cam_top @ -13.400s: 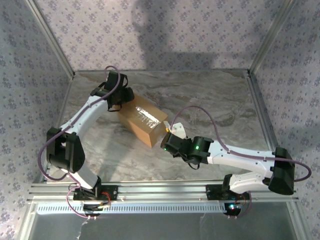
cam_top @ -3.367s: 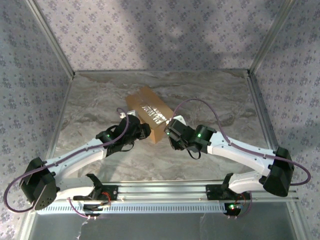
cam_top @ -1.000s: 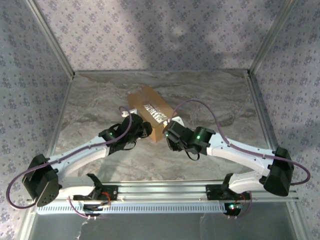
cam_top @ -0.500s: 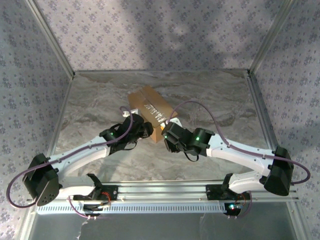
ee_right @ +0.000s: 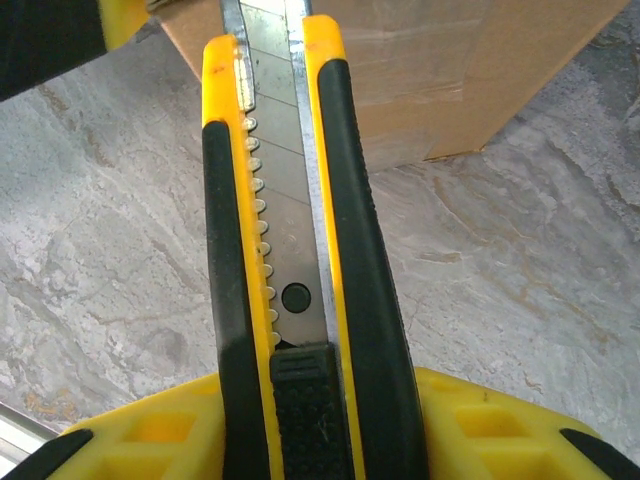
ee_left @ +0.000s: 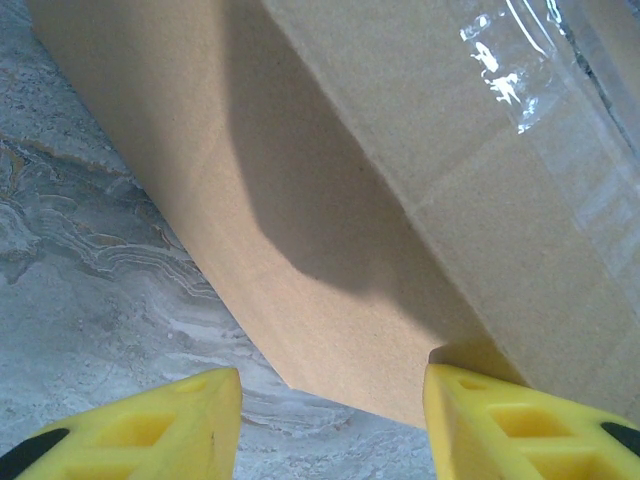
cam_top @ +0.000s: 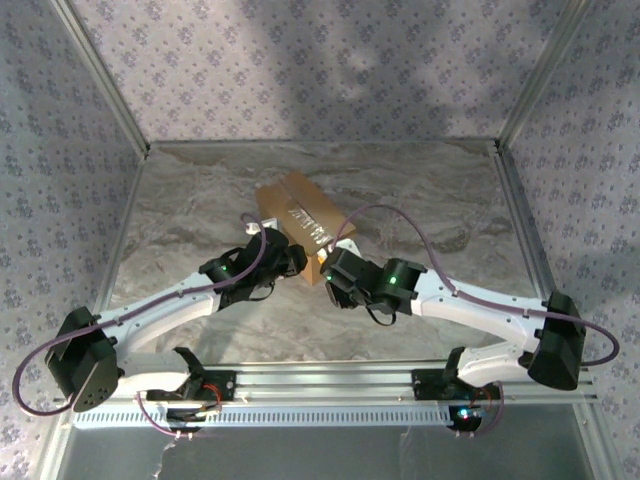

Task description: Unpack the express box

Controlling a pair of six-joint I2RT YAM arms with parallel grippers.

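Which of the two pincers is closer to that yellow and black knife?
Right. The right pincer grips the knife, blade pointing at the cardboard box; the left pincer sits open at the box's near corner.

From where I stand this is a robotics lab's test cell, not a home: a marble-look table (cam_top: pixel 420 190) boxed in by aluminium posts (cam_top: pixel 100 75) and flowered wallpaper (cam_top: pixel 300 60), two white arms (cam_top: pixel 170 300) bolted to slotted rails (cam_top: pixel 320 385), purple cables (cam_top: pixel 383 208) looping off them.

The brown express box (cam_top: pixel 295 207) sits directly on the grey marbled table (cam_top: pixel 450 200).
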